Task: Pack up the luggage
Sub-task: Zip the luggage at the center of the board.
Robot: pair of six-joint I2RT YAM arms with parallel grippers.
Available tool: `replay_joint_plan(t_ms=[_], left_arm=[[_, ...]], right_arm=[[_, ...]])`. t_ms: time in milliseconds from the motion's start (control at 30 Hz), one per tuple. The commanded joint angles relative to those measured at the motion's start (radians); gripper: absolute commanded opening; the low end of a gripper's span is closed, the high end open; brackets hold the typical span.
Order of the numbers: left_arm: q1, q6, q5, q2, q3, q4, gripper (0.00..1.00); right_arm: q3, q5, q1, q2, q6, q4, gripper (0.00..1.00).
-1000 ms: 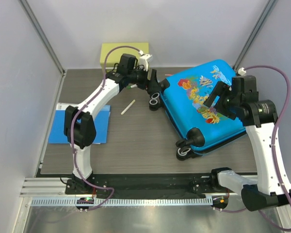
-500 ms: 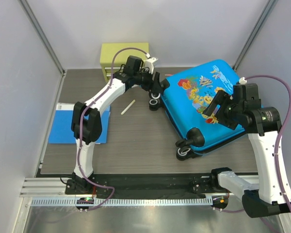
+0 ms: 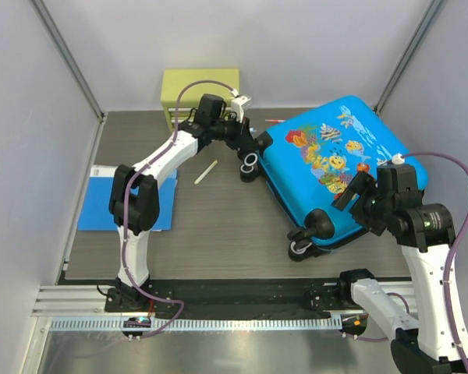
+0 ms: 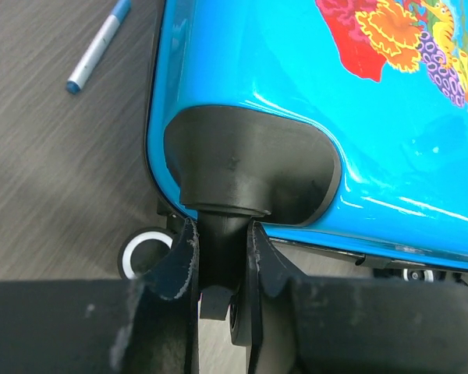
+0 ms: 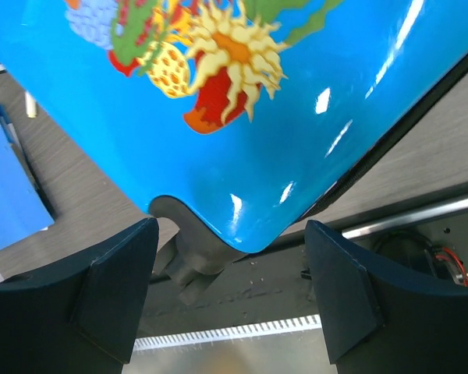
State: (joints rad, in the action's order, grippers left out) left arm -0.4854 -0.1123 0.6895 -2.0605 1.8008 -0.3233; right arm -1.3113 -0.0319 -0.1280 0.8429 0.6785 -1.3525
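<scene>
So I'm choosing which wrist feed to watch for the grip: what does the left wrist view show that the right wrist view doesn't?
Only the left wrist view: the left claw shut on the black wheel stem of the luggage, a white-rimmed wheel beside it, and a pen on the table. Only the right wrist view: the right claw open, fingers wide apart either side of a luggage corner, the blue folder and the metal rail. Both: the blue printed shell and the dark table.
</scene>
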Motion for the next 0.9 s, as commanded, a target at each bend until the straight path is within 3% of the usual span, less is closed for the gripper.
replay_joint_plan(t_ms=[0,300,567,867], left_arm=[[-0.013,-0.079,-0.021,0.083,-0.136,-0.06,0.0],[-0.001,-0.113,-0.119,0.247,-0.383,-0.037,0.0],[-0.001,-0.177,-0.134,0.417,-0.567,0.004,0.0],[-0.034,-0.247,-0.16,0.557,-0.692,0.026,0.0]], right_arm=[[0.075,-0.022,-0.002,-0.044,0.069,-0.142,0.82],[0.147,-0.031,-0.002,-0.067,0.079,-0.155,0.8],[0.282,-0.04,-0.002,-0.061,0.035,0.064,0.8],[0.282,-0.123,-0.002,0.088,-0.026,0.317,0.81]])
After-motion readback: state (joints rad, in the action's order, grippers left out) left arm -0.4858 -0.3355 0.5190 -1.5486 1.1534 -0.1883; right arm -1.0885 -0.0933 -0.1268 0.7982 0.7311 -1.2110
